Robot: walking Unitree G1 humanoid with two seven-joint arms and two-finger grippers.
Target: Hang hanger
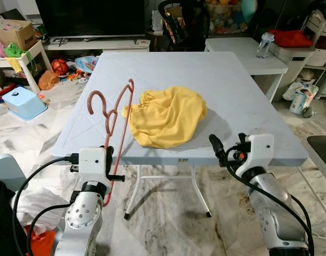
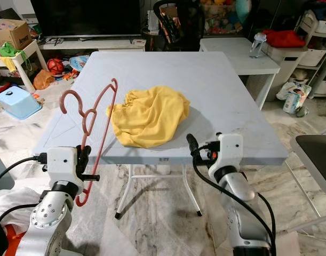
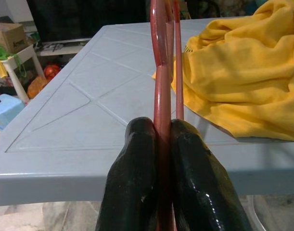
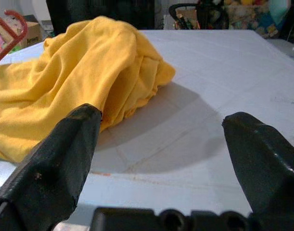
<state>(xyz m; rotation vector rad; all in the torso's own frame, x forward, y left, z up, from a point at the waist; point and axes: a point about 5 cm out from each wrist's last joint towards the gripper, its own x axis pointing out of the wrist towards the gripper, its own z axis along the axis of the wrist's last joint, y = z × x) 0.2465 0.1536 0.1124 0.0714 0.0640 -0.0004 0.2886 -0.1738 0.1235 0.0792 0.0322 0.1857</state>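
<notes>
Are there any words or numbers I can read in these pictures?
None can be read.
Sticker on the table's front edge: too small to read.
Cardboard box at the far left: its print is blurred.
Packet on the floor at the right: print too small.

Left gripper point(image 3: 165, 144) clamped tight on the red hanger point(image 3: 162, 72) — fingers point(image 3: 132, 178) pressed either side of its bars, yellow cloth point(image 3: 238, 72) heaped just beside it on the grey table point(image 3: 74, 120) — blue tub point(image 3: 3, 108) on the floor beyond
</notes>
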